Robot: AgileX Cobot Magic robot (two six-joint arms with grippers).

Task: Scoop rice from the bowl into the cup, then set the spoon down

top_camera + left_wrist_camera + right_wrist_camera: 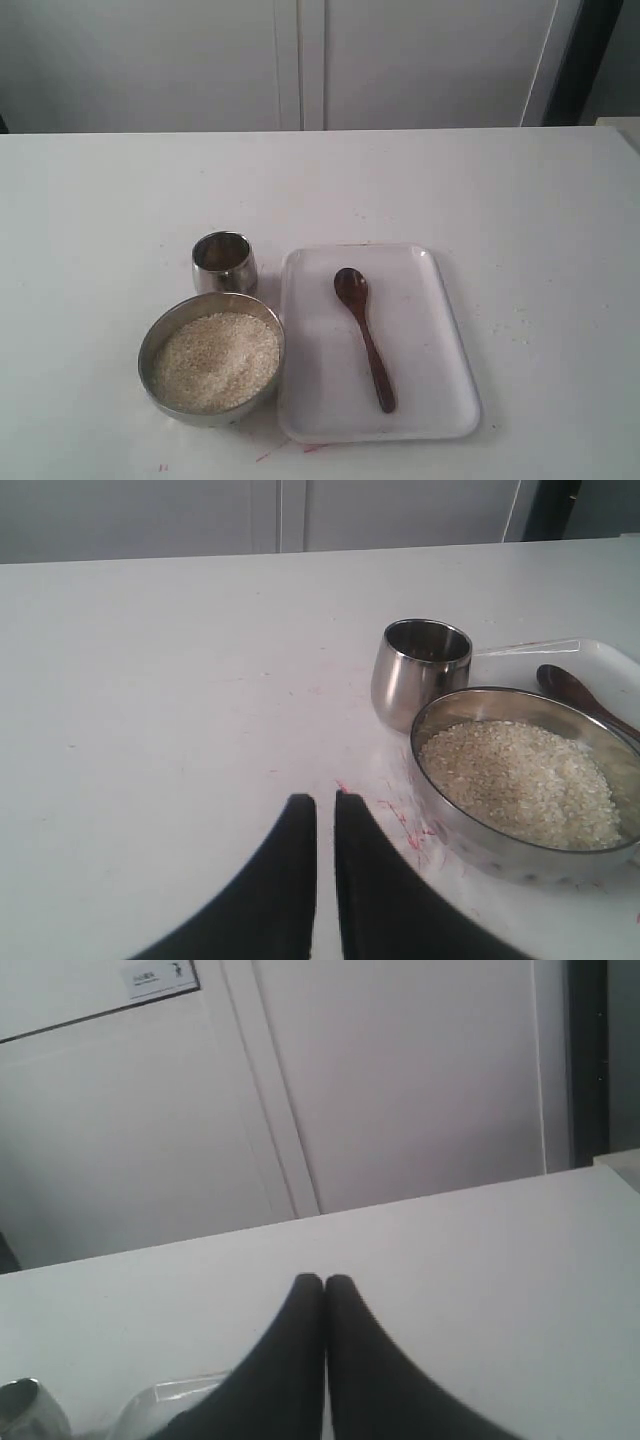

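So, bowl (pixel 147 352) is holding rice (pixel 215 360) | spoon (pixel 365 335) is lying in tray (pixel 430 340) | my left gripper (pixel 322 800) sitting slightly open, right gripper (pixel 323 1280) sitting pressed together

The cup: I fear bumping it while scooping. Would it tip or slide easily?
Probably slides: the cup is polished steel on a smooth table. Likely light, since it looks empty. Its wide, rounded base suggests it's less likely to tip if knocked near the rim.
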